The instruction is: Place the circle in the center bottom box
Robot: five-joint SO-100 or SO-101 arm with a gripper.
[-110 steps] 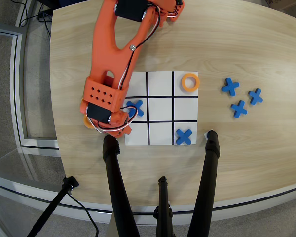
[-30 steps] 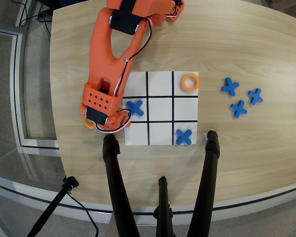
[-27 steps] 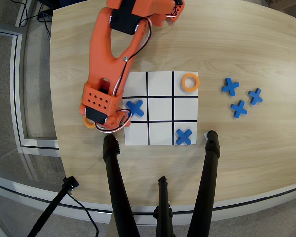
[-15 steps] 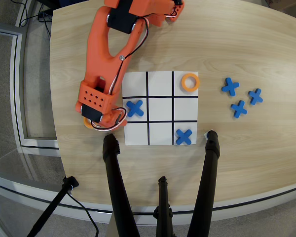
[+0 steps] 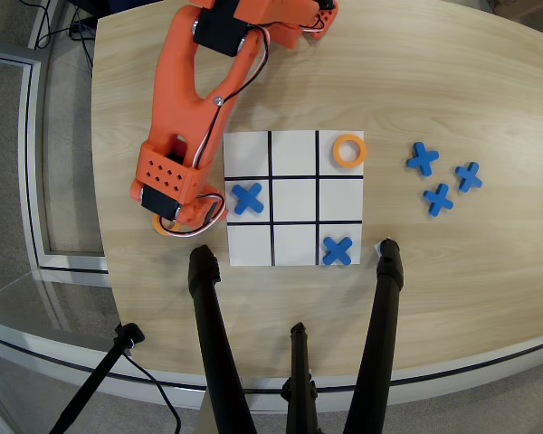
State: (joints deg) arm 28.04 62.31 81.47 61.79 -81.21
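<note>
The white 3x3 board (image 5: 295, 185) lies in the middle of the wooden table. Its bottom middle cell (image 5: 295, 244) is bare. One orange ring (image 5: 348, 150) lies in the top right cell. Blue crosses lie in the left middle cell (image 5: 247, 198) and the bottom right cell (image 5: 338, 250). My orange gripper (image 5: 185, 220) is down at the table just left of the board. Another orange ring (image 5: 160, 227) peeks out from under it. The wrist block hides the fingers, so I cannot tell whether they are open or shut on that ring.
Three loose blue crosses (image 5: 438, 199) lie right of the board. Black tripod legs (image 5: 208, 316) rise over the table's near edge, just below the board. The orange arm (image 5: 195, 81) runs from the far edge down to the board's left side.
</note>
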